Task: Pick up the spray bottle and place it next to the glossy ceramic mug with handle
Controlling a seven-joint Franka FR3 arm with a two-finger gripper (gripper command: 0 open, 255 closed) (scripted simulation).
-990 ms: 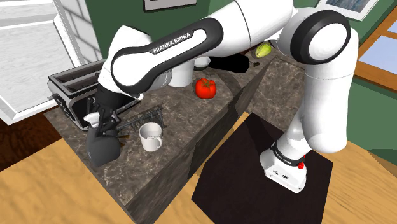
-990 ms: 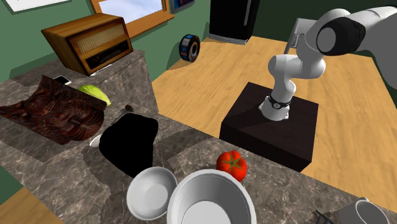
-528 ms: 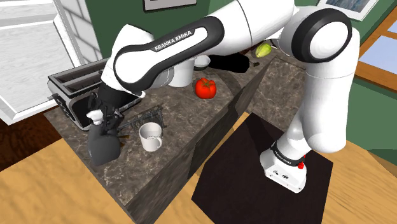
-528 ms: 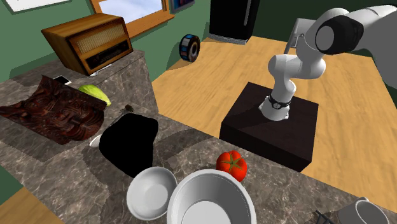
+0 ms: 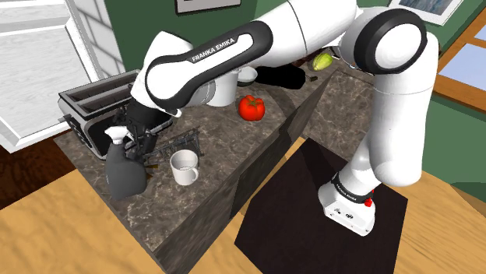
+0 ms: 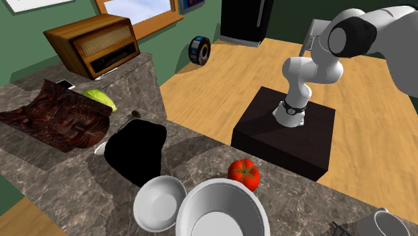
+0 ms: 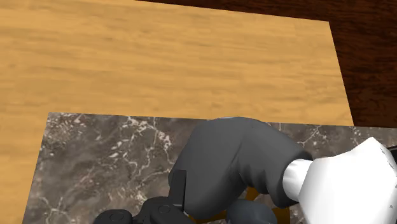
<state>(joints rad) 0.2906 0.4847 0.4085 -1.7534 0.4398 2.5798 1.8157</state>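
Observation:
The spray bottle, with a dark grey body and a white head, stands upright on the marble counter. It is just to the left of the white mug in the shoulder view, a short gap between them. My black gripper hangs by the bottle's head, open and holding nothing. From the wrist, the bottle's grey body and white head lie close in front of the hand. One black finger stands beside the body. The mug's rim shows at the second exterior view's lower right.
A toaster stands behind the bottle, and a dark wire rack lies behind the mug. A tomato, two white bowls and a black object sit further along the counter. The counter's front edge drops to the wood floor.
My fingers have opened and let go of the bottle's neck. The hand has drawn back slightly to the shoulder view's right. The bottle stays standing beside the mug.

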